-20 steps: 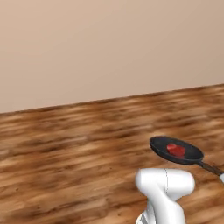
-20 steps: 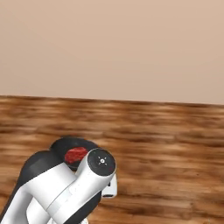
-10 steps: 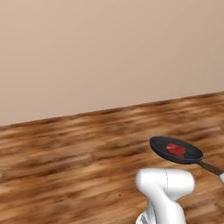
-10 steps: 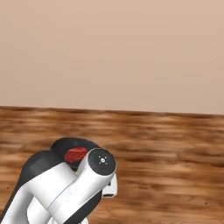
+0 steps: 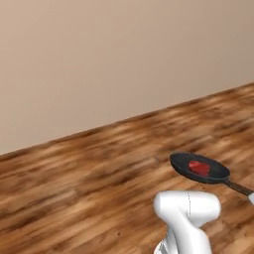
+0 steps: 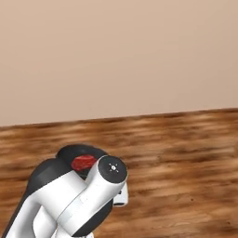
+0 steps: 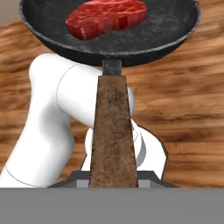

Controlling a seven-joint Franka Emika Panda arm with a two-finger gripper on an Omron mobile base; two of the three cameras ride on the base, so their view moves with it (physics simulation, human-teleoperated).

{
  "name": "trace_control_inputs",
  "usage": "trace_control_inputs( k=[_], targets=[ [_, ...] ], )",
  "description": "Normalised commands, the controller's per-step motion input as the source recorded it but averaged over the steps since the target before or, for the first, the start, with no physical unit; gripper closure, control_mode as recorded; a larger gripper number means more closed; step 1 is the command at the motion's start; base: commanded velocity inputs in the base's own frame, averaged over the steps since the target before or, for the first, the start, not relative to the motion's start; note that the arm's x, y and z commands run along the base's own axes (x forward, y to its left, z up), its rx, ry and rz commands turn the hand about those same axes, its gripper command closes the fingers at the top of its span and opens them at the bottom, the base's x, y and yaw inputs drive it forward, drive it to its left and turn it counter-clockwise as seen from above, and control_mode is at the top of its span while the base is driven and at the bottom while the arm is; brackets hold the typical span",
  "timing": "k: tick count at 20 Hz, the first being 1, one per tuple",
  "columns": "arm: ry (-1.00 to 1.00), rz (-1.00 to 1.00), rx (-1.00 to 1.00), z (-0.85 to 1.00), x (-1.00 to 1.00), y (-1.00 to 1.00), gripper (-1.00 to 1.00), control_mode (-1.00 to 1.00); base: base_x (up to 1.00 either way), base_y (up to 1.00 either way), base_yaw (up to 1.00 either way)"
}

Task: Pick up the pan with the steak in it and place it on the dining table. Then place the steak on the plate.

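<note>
i've got the pan (image 5: 199, 168) up in the air over the wooden floor (image 5: 89, 173), nothing under it but planks, with a plain beige wall (image 5: 99, 59) beyond. in the left base view it sits to the right, level, its round bowl toward the far left and its long brown handle (image 5: 238, 187) running out to the near right, so the long axis goes from far left to near right. the handle is cut off by the right edge of that view, along with a pale bit at the very edge that i can't identify.

in the hand view the handle (image 7: 113, 131) comes straight up the middle from the bottom edge to the bowl (image 7: 166, 30), so the pan points directly away from the hand. the steak (image 7: 106, 17) lies flat in the bowl, a little left of centre, long side across the pan. the bowl's top rim is cropped by the frame.

the gripper (image 7: 113, 181) is clamped on the near end of the handle; the finger tips themselves are mostly covered by the handle, so i can't make out the contact on each side.

in the right base view the arm's white elbow covers most of the pan (image 6: 69, 153); a slice of dark rim and part of the steak (image 6: 83, 162) peek out above it.
</note>
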Motion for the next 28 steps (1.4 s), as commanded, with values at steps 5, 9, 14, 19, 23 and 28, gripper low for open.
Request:
trace_control_inputs(
  k=[5,9,14,19,23,28],
  targets=[
    [0.00,0.00,0.00,0.00,0.00,0.00,1.00,1.00,0.05,0.01,-0.49],
    [0.00,0.00,0.00,0.00,0.00,0.00,1.00,1.00,0.02,0.06,-0.50],
    [0.00,0.00,0.00,0.00,0.00,0.00,1.00,1.00,0.02,0.07,-0.50],
    [0.00,0.00,0.00,0.00,0.00,0.00,1.00,1.00,0.03,0.07,-0.49],
    [0.00,0.00,0.00,0.00,0.00,0.00,1.00,1.00,0.05,0.07,-0.48],
    [0.00,0.00,0.00,0.00,0.00,0.00,1.00,1.00,0.05,0.07,-0.47]
  ],
)
